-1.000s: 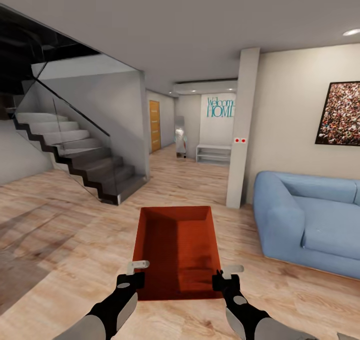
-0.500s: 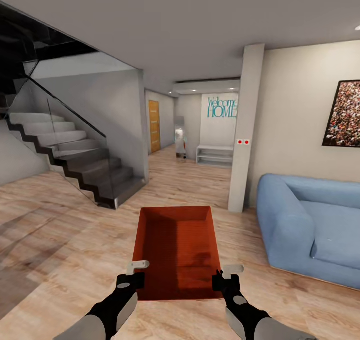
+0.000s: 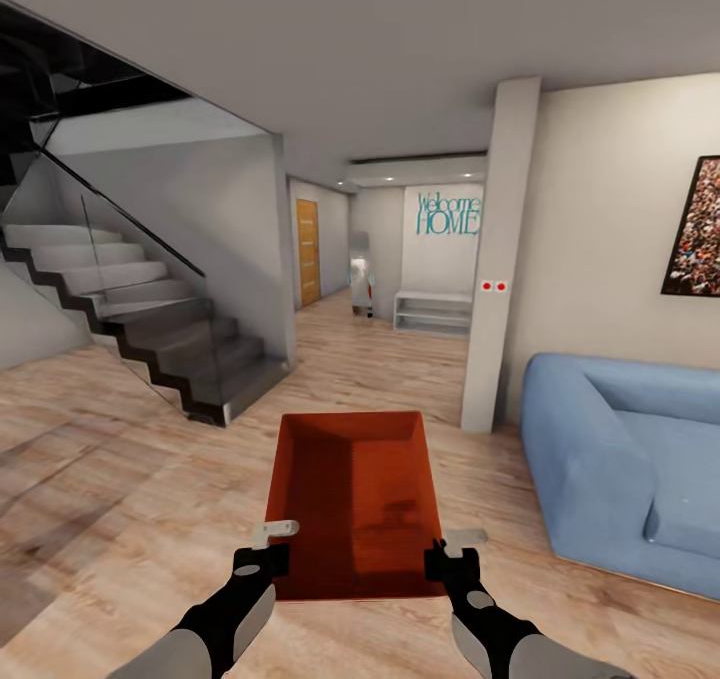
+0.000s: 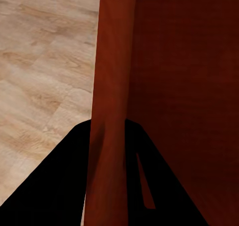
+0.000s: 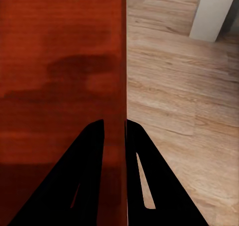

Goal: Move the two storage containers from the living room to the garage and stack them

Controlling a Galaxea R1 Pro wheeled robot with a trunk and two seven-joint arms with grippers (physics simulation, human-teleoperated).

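Observation:
I hold one orange-red storage container (image 3: 352,499) level in front of me, above the living room's light wood plank floor (image 3: 120,479). My left gripper (image 3: 262,557) is shut on its left wall near the close corner. In the left wrist view that wall (image 4: 112,86) runs between the dark fingers (image 4: 64,181). On the opposite side my right gripper (image 3: 440,562) is shut on the right wall, seen as a thin red edge (image 5: 123,76) clamped between the fingers (image 5: 142,181). The box is empty.
A blue sofa (image 3: 620,469) stands at the right, beside a pale pillar (image 3: 500,259). A dark staircase with a glass rail (image 3: 150,319) rises at the left. Ahead a hallway leads to a wooden door (image 3: 308,251) and a white shelf (image 3: 432,311).
The whole view has shifted: sofa and pillar slid right, the stairs left and closer. Both grippers and the container keep the same place before me.

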